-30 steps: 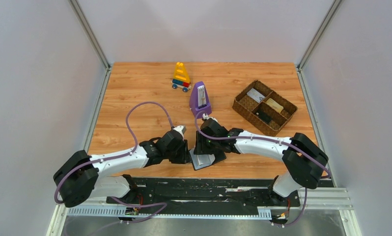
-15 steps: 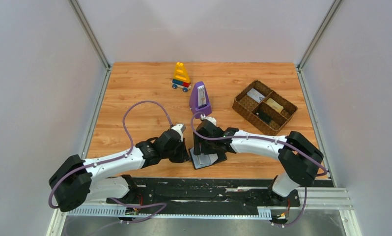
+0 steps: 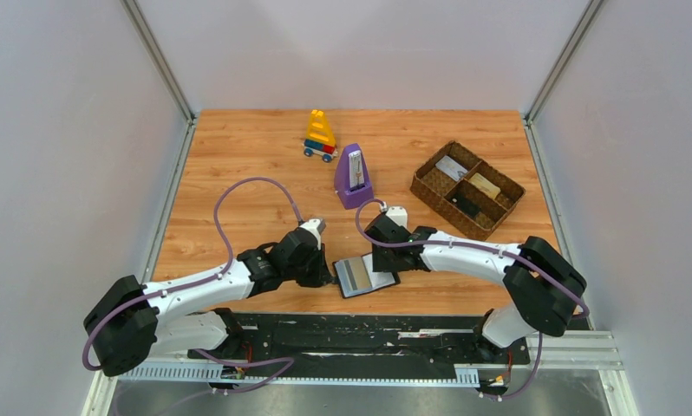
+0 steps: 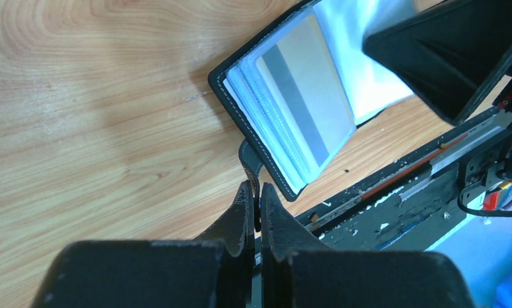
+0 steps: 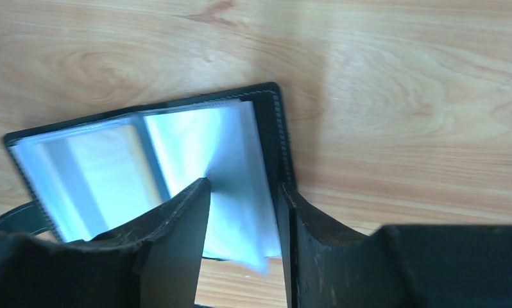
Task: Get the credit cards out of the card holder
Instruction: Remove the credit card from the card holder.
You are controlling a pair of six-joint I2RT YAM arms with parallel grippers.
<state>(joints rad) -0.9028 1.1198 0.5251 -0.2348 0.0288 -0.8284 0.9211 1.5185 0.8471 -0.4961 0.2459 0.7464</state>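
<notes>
Wooden tabletop (image 3: 238, 165) from above: open card holder (image 3: 366, 276) at the near edge, between left tool (image 3: 329, 276) and right tool (image 3: 384, 263). Left wrist: left tool clenched on the holder's black strap (image 4: 250, 157), a striped credit card (image 4: 305, 106) sleeved inside. Right wrist: right tool released, straddling clear sleeves (image 5: 240, 160)

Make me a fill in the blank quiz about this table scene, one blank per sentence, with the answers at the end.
The card holder lies ___ on the table. The left gripper is ___ on the holder's black tab. The metronome is ___ in colour. In the top view, the woven tray stands to the metronome's ___.
Missing words: open, shut, purple, right.
</notes>
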